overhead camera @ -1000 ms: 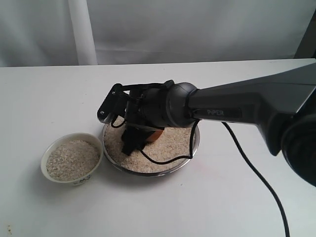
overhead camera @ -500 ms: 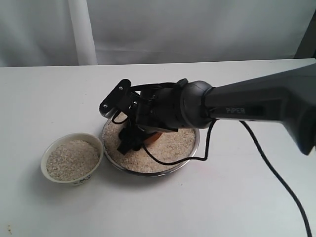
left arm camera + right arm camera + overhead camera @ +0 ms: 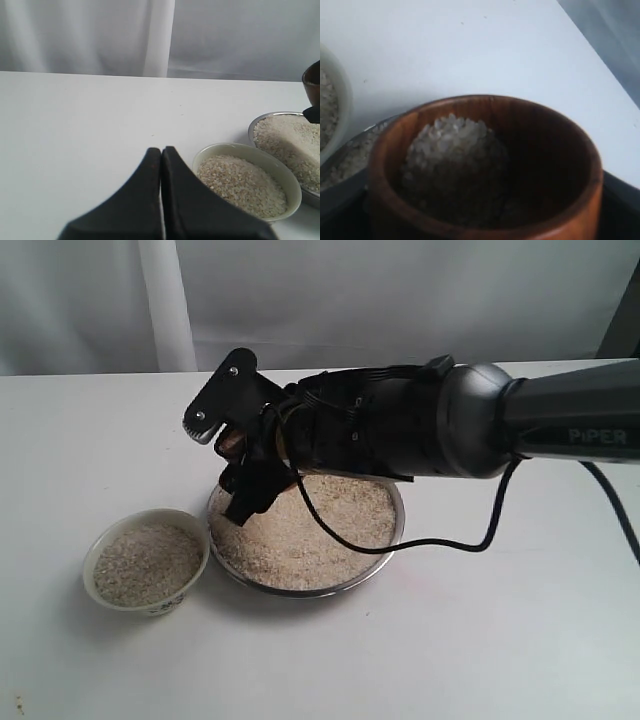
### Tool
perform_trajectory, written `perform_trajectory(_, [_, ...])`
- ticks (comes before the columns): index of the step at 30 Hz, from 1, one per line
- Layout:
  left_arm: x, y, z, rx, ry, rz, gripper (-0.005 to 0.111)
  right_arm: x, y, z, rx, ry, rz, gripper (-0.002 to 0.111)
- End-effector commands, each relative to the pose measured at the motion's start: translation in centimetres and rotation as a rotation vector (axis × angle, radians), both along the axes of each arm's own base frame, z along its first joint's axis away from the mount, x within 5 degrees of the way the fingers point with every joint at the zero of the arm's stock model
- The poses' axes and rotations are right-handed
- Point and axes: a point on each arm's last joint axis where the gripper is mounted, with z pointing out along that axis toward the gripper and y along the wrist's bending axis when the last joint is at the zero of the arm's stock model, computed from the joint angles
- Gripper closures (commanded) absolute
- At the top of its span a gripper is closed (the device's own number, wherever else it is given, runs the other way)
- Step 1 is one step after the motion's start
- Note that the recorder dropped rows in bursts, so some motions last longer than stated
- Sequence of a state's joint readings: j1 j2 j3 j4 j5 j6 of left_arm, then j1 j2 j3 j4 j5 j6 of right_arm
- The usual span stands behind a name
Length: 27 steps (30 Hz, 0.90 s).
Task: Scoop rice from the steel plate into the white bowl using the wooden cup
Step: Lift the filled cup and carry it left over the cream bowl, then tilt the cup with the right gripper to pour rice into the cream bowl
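My right gripper (image 3: 246, 468) is shut on the wooden cup (image 3: 232, 446), holding it in the air over the far-left edge of the steel plate (image 3: 388, 548). In the right wrist view the reddish-brown cup (image 3: 570, 200) fills the frame, mouth up, with a mound of rice (image 3: 451, 145) inside. More rice (image 3: 310, 528) lies heaped in the plate. The white bowl (image 3: 96, 550) stands left of the plate, nearly full of rice (image 3: 146, 562). My left gripper (image 3: 161, 154) is shut and empty, high over the table near the bowl (image 3: 235, 148).
The right arm (image 3: 560, 425) and its black cable (image 3: 450, 545) stretch across the plate from the right. A white curtain (image 3: 400, 300) hangs behind the white table (image 3: 450, 660). In the left wrist view the plate (image 3: 260, 122) lies just beyond the bowl.
My right gripper has risen out of the plate's rice with the cup and moved up toward the plate's far-left edge. The bowl and plate have not moved.
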<state>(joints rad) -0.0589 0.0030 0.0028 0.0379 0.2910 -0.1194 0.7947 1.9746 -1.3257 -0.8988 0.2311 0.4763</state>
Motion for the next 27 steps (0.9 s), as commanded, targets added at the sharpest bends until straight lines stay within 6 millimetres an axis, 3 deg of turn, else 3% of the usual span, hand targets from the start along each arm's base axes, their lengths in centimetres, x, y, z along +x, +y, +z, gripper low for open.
perform_trajectory(1, [0.0, 0.0, 0.2, -0.010, -0.011, -0.004, 0.107, -0.4, -0.2, 0.6, -0.033, -0.044, 0.064, 0.108])
perform_trajectory(13, [0.0, 0.0, 0.2, -0.008, -0.011, -0.004, 0.107, -2.9, 2.3, 0.8, -0.176, -0.166, 0.286, 0.108])
perform_trajectory(17, [0.0, 0.0, 0.2, -0.008, -0.011, -0.004, 0.107, -3.0, 3.7, 2.6, -0.264, -0.230, 0.258, 0.108])
perform_trajectory(18, [0.0, 0.0, 0.2, -0.008, -0.011, -0.004, 0.107, -2.9, 4.6, 3.7, -0.317, -0.290, 0.247, 0.108])
perform_trajectory(20, [0.0, 0.0, 0.2, -0.010, -0.011, -0.004, 0.107, -3.2, 6.1, 4.3, -0.429, -0.387, 0.278, 0.108])
perform_trajectory(27, [0.0, 0.0, 0.2, -0.010, -0.011, -0.004, 0.107, -5.1, 9.2, 0.9, -0.711, -0.507, 0.470, 0.108])
